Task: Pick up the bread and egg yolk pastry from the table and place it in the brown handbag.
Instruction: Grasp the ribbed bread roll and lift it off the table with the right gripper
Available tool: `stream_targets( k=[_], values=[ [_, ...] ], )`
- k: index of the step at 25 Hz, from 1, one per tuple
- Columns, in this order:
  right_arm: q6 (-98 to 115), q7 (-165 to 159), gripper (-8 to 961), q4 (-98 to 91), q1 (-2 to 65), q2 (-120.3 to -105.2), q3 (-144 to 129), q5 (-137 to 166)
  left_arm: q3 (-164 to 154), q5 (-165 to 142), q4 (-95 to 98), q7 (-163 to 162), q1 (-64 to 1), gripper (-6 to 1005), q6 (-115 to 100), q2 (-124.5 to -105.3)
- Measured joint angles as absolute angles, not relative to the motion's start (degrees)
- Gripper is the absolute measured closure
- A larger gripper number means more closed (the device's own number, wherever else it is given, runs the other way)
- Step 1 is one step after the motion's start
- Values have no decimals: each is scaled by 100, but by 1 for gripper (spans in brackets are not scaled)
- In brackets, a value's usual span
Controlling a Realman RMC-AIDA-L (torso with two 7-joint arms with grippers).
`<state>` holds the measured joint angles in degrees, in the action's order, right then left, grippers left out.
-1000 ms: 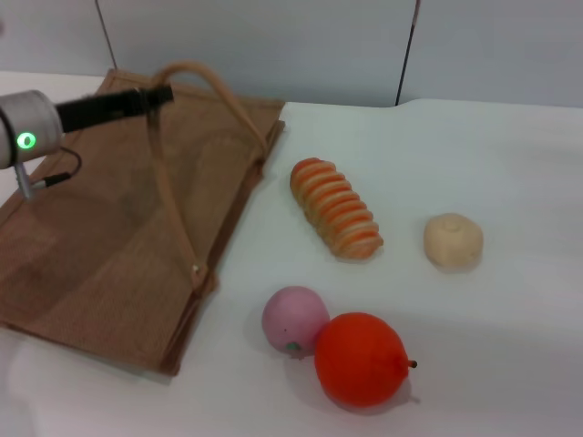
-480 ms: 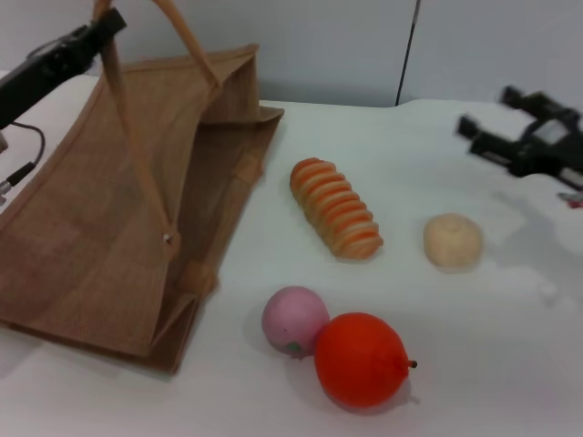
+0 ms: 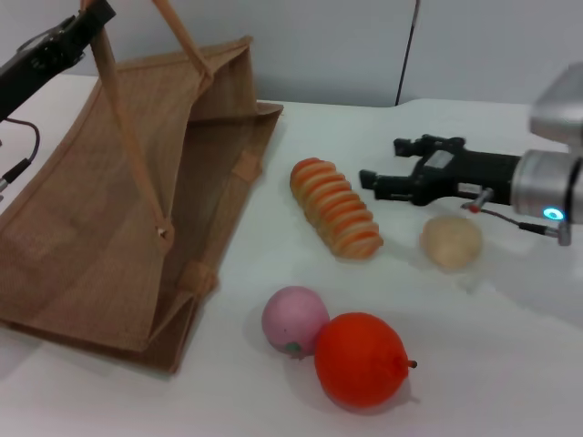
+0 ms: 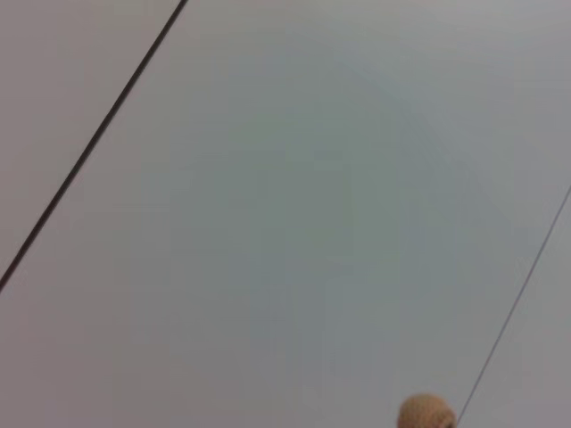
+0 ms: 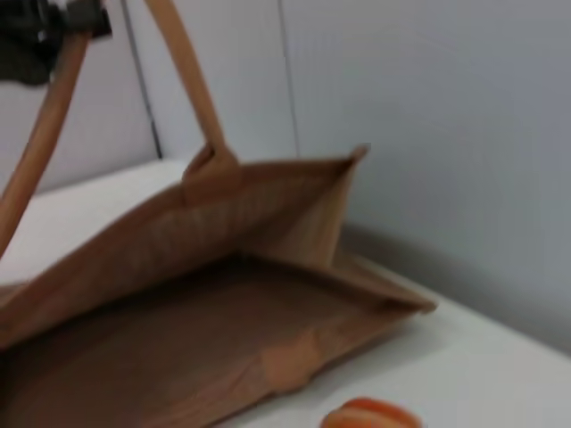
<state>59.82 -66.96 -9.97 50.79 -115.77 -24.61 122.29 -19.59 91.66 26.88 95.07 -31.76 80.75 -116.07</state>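
Observation:
The brown handbag stands propped open on the table's left, mouth facing right. My left gripper is shut on one loop handle and holds it up at the top left. The striped bread lies in the middle of the table. The egg yolk pastry sits to its right. My right gripper is open and empty, hovering between the two, just right of the bread's far end. The right wrist view shows the handbag's open mouth, the handle and the bread's tip.
A pink ball and an orange fruit touch each other near the table's front edge, below the bread. A grey wall runs behind the table. The left wrist view shows only wall and a bit of handle.
My left gripper has lifted the handle, so the flat handbag now stands open. My right gripper came in from the right and moved left to between the bread and the pastry.

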Motion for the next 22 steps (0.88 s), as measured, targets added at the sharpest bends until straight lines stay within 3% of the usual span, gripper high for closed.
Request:
stream_targets(
  k=[13, 22],
  values=[
    [4211, -7295, 87, 263, 6273, -11614, -3350, 12544, -1875, 9179, 2674, 9515, -3203, 884, 8084, -11615],
    [3410, -7300, 85, 636, 6548, -11627, -3403, 12576, -1871, 9185, 2671, 9511, -3279, 884, 8086, -11619]
  ],
)
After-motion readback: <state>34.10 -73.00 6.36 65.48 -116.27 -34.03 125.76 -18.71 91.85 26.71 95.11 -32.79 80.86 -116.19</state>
